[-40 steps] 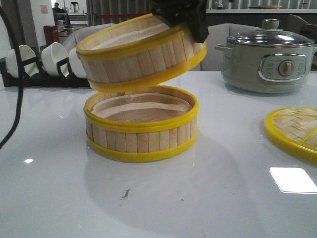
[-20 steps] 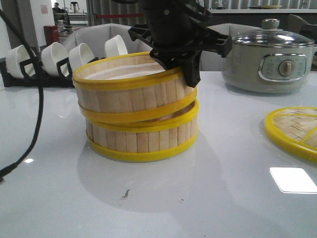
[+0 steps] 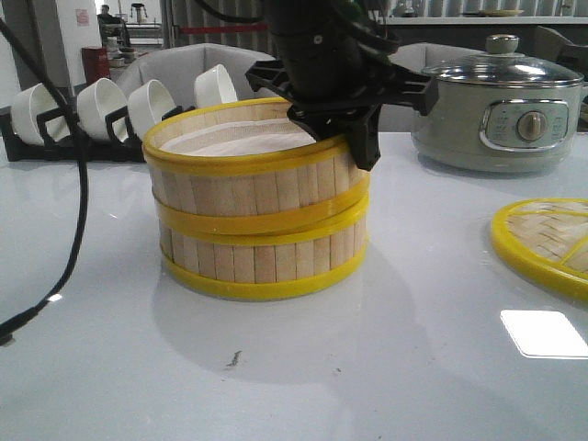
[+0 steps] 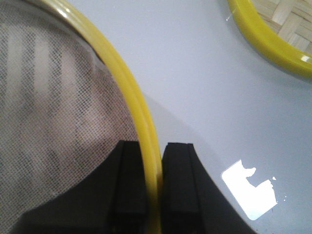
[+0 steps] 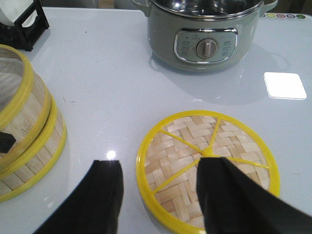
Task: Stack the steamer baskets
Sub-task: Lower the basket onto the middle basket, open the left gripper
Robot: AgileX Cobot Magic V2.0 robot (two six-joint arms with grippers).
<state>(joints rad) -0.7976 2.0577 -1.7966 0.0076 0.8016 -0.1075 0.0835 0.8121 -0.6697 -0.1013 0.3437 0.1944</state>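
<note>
Left pincer [image 3: 354, 129] is gripping the rim of the upper steamer basket [image 3: 253, 179], which is sitting on the lower steamer basket [image 3: 262, 262] on the surface [image 3: 367, 367]. Right pincer [image 5: 161, 195] is hanging released over the woven lid [image 5: 207, 168].

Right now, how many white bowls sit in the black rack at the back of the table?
4 show: bowls and stand on edge in the rack, left to right. The arm may hide more behind it.
</note>
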